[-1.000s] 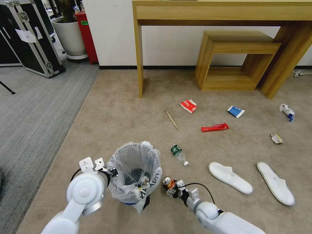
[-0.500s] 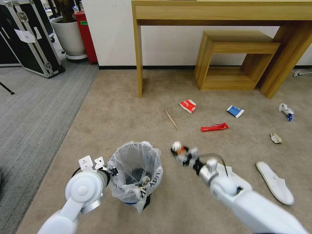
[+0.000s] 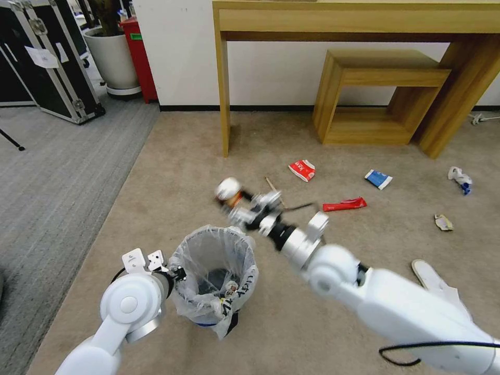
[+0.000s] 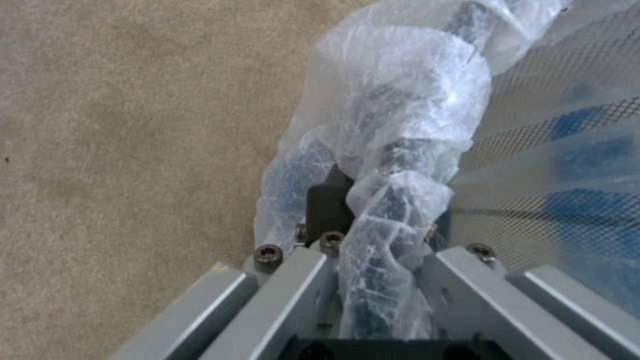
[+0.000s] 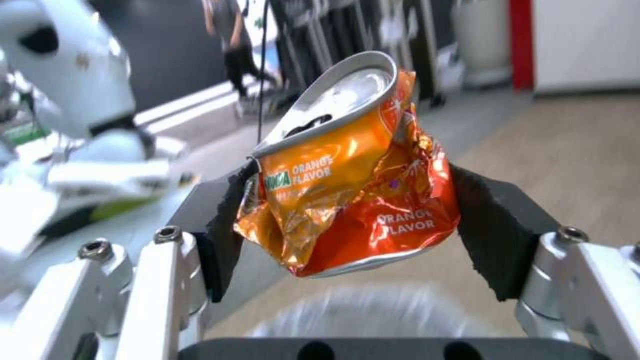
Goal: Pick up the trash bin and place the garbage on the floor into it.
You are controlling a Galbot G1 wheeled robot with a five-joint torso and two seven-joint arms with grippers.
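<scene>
Above trash bin (image 3: 214, 276) far rim, right claw (image 3: 237, 200) clamped on crushed orange can (image 5: 347, 165). Left claw (image 4: 373, 250) pinches bag-lined rim, bin near on floor (image 3: 182, 172). Risk: release too early, can lands beyond rim on carpet.

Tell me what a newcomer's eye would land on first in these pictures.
First, the crushed orange can, pinched between the black pads of the right gripper, raised above the beige carpet just beyond the trash bin. Next, the left gripper, clamped on the bin's bag-wrapped rim, holding it near the robot. Behind lies scattered litter: a red-white carton, a red wrapper and a blue-white packet.
</scene>
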